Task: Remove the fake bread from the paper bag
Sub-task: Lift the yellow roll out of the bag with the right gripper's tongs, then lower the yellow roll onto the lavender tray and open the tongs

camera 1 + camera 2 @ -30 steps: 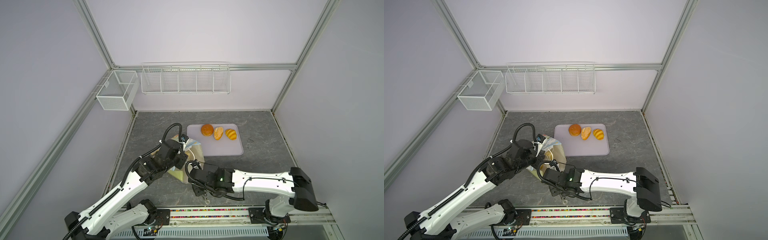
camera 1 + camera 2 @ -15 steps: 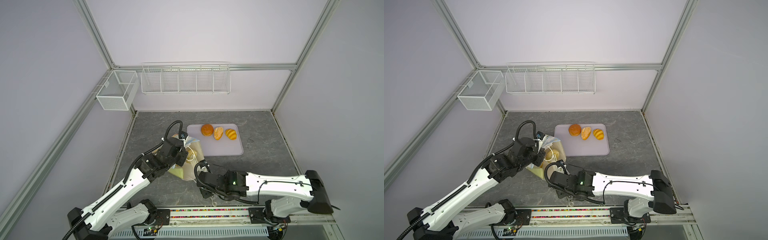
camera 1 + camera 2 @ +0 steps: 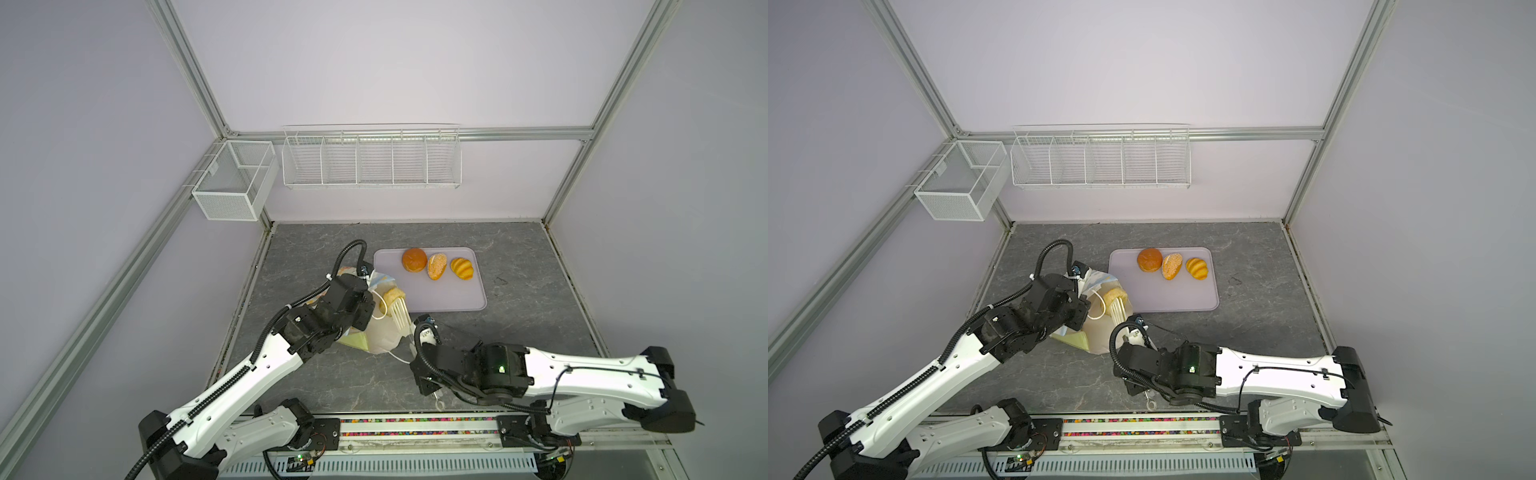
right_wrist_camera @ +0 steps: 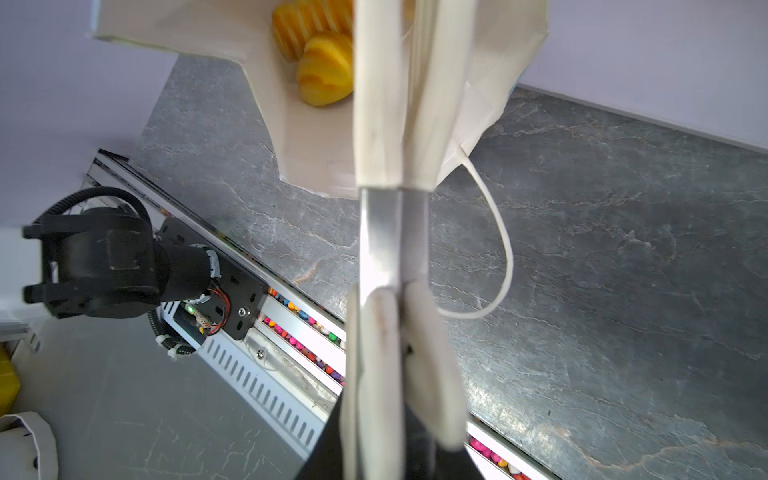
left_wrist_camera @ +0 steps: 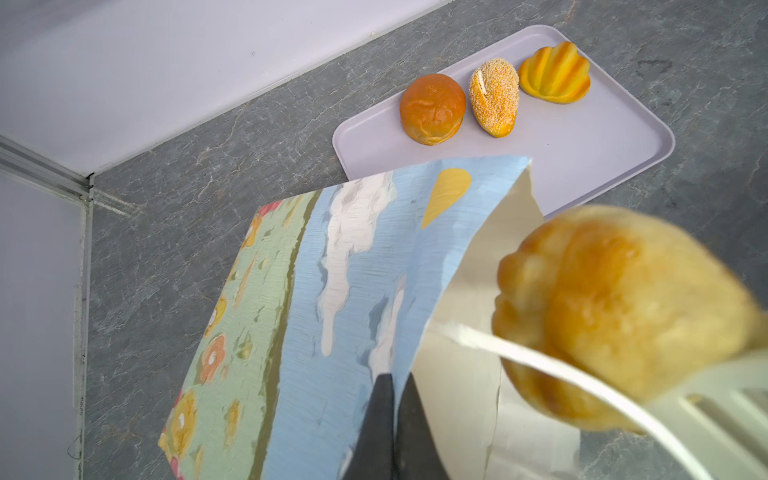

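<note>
Glossy golden roll (image 3: 392, 296) between tongs (image 3: 400, 316) in tight right end effector (image 4: 390, 424); paper bag (image 5: 332, 270) in tight left end effector (image 5: 395, 388)

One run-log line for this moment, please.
left claw: shut on paper bag rim | right claw: shut on tongs | tongs: gripping bread at bag mouth | tray: round bun, seeded roll, striped roll

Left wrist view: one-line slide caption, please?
Left gripper pinches the paper bag rim; tongs hold a fourth bread at its mouth; bun, seeded roll and striped roll sit on the tray.
</note>
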Tool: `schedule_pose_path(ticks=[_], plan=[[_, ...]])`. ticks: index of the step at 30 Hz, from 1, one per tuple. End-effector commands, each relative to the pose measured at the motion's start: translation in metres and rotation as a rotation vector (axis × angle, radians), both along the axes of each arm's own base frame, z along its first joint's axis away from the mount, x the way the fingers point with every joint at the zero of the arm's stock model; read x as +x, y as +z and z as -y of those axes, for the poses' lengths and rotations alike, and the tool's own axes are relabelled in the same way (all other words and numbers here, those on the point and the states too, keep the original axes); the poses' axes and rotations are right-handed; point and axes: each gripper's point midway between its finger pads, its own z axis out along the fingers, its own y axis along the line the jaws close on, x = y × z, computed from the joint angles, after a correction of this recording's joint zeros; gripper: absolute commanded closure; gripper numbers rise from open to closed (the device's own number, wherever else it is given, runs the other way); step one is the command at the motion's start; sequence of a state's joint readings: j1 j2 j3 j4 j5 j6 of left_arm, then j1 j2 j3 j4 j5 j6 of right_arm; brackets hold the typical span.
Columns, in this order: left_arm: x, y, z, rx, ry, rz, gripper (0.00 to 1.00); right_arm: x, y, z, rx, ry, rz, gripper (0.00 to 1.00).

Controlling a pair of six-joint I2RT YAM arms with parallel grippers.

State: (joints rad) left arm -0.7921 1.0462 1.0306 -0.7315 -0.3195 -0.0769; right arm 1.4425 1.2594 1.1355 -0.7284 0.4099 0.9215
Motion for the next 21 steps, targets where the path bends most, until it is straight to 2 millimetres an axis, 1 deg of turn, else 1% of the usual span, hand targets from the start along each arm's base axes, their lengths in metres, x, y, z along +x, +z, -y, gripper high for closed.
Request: schedule_pose_path(ticks=[1,5,10,13,15,18,21], plan=[[0.003,0.004,-0.007,0.010,0.052,-0.003,1.00,0.009,0.020,0.010,0.060,-0.051,0.062,0.93],[0.004,0.004,-0.008,0.011,0.060,-0.004,1.00,0.019,0.034,0.025,0.068,-0.076,0.108,0.94],[0.002,0.006,-0.011,0.016,0.062,-0.004,1.00,0.040,0.038,0.051,0.058,-0.127,0.107,0.94],[-0.001,0.008,-0.015,0.020,0.065,-0.002,1.00,0.061,0.033,0.071,0.046,-0.168,0.091,0.94],[-0.004,0.011,-0.018,0.016,0.070,0.001,1.00,0.078,0.026,0.081,0.047,-0.187,0.068,0.94],[-0.009,0.014,-0.022,0.004,0.070,0.001,1.00,0.099,0.011,0.083,0.076,-0.186,0.004,0.94],[-0.013,0.017,-0.028,0.001,0.081,0.002,1.00,0.120,-0.006,0.075,0.109,-0.173,-0.045,0.94]])
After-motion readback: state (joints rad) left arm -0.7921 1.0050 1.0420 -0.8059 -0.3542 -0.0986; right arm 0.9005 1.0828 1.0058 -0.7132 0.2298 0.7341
